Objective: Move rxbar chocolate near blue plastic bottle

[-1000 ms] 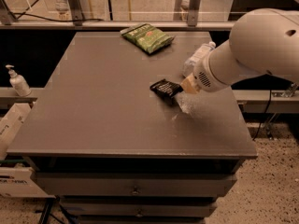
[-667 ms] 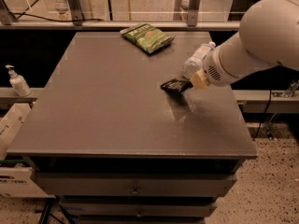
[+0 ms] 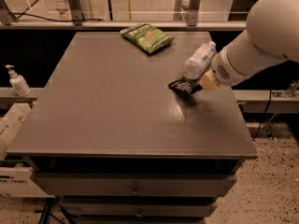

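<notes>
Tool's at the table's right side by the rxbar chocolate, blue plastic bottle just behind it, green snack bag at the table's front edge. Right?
No. The camera view shows the green snack bag at the far edge of the table, not the front. The rest stands: the tool is by the rxbar chocolate at the right side, with the blue plastic bottle just behind it.

We see the white arm's (image 3: 261,41) tan gripper (image 3: 202,84) above the dark grey table (image 3: 117,111), opening beside the black, white-printed bar (image 3: 184,86). Just behind the jaws is the pale bluish, white-capped bottle (image 3: 198,60); farther behind them is a green bag (image 3: 147,37).
</notes>
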`<state>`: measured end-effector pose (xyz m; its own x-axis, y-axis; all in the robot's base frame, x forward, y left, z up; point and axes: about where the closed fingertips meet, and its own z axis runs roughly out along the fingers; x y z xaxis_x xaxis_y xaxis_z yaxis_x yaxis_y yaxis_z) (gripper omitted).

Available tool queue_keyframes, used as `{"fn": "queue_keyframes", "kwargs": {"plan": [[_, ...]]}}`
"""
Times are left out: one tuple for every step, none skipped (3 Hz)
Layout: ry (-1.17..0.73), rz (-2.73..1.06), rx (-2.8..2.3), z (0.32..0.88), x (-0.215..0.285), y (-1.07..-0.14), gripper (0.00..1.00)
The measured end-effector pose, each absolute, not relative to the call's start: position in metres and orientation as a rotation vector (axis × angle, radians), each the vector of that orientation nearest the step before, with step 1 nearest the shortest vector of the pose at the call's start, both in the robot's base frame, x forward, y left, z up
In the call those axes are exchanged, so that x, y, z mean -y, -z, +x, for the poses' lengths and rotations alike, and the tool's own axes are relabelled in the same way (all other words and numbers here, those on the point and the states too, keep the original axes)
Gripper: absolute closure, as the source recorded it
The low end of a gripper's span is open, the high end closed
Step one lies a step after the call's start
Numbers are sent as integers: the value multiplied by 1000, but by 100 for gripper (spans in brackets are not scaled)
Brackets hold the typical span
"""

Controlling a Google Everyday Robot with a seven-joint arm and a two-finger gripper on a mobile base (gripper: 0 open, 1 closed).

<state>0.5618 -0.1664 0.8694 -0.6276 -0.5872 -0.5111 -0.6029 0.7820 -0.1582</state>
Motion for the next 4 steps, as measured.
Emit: {"fn": "queue_keyframes", "kwargs": {"plan": [[-29,-892,-2448,557,175,-864,59],[-15,-900,-2460,553,184,-862,36],[-12,-909,-2465,549,188,-860,13],[-18,-918,-2462,547,188,-859,0]]}}
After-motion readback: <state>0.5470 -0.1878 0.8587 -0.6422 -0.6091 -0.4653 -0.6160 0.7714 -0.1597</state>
